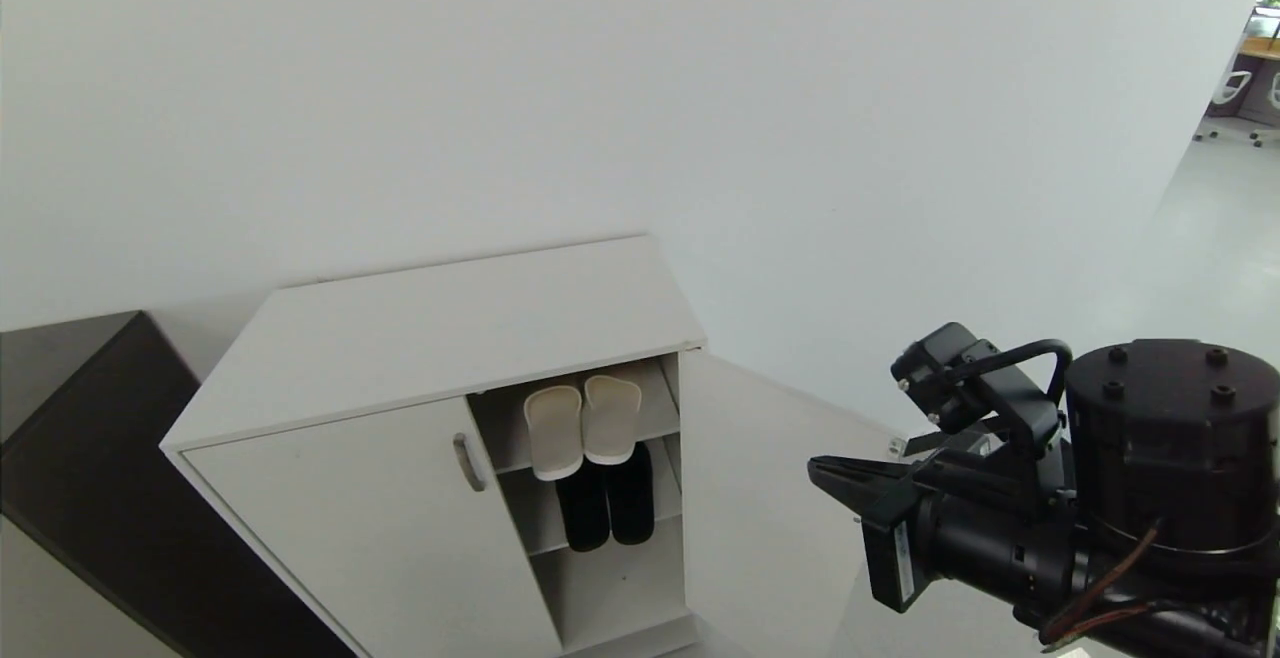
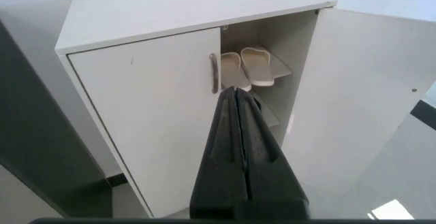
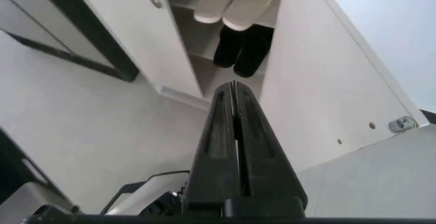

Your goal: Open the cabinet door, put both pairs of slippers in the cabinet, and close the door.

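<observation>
With white slippers (image 1: 582, 423) and black slippers (image 1: 605, 508) shelved, my empty, pinched-together right hand (image 1: 818, 465) at lower right must swing the open door (image 1: 760, 518) closed.

White wall (image 1: 500, 88), dark panel (image 1: 110, 438), distant chairs (image 1: 1228, 93).

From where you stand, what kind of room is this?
Likely an office corner staged as an entryway: a shoe cabinet against a bare wall, white slippers and black slippers inside, office chairs beyond.
</observation>
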